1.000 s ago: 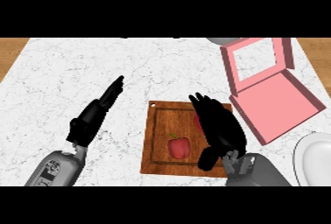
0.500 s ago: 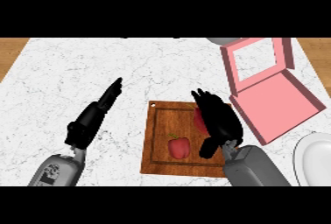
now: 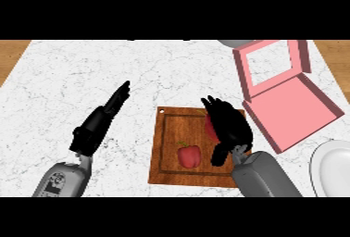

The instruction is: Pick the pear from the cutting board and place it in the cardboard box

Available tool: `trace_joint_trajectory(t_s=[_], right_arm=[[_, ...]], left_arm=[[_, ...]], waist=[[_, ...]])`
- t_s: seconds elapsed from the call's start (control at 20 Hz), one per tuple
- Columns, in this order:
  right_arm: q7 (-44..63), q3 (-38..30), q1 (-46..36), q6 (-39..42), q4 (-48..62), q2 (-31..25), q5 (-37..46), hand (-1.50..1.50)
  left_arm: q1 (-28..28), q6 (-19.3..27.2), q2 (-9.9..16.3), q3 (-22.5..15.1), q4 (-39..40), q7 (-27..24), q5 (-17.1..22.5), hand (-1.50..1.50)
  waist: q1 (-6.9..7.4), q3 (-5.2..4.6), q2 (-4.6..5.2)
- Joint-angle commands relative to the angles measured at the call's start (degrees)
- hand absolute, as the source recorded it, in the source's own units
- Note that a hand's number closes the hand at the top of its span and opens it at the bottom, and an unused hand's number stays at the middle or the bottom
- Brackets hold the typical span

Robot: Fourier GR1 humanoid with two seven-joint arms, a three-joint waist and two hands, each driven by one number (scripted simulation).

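A: How is the right hand placed?

B: It is held over the right part of the wooden cutting board, fingers stretched out and relaxed, nothing gripped. The thumb is angled down toward the red pepper. A red streak is seen at the hand's left edge; what it belongs to cannot be told.

A: And the fruit itself?

B: A red bell pepper is lying on the board's lower middle, just left of the thumb. Whether it is touched cannot be told. It is not yet lifted.

A: Why is the hand kept open there?

B: A grasp is probably being prepared: the open fingers are set over the fruit so that it can be closed upon from above.

A: Where is the fruit meant to be taken?

B: To the pink cardboard box, which is lying open on the desk just right of the board, lid propped back. A short carry to the right is called for.

A: What of the other hand?

B: The left hand is held above the marble to the left of the board, fingers straight, well apart from the fruit. A white plate is seen at the right edge, below the box.
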Motion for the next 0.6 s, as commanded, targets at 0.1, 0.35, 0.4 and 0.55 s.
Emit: trace_joint_trajectory(t_s=[0.1,0.35,0.4,0.55], right_arm=[[-3.13,-1.56,0.65,-0.59,5.17,1.74,2.54,-1.50],[-4.58,-2.01,1.34,-1.54,7.31,2.93,5.34,-1.50],[-3.11,-1.49,0.55,-1.55,8.31,4.64,6.18,-1.50],[-2.13,-1.04,3.56,-0.18,4.02,4.54,6.67,-1.50]], left_arm=[[-2.08,-2.14,-1.71,2.42,3.40,-0.66,-1.33,0.00],[1.07,-3.72,-1.51,3.38,-3.01,1.72,-2.07,0.00],[-1.78,-4.69,-1.34,4.92,-0.81,2.04,-1.24,0.00],[5.16,-4.08,-1.58,3.90,-3.22,-1.57,-2.98,0.00]], waist=[[-0.06,0.00,0.03],[0.09,0.01,0.00],[0.04,0.01,0.02],[0.02,0.00,-0.05]])
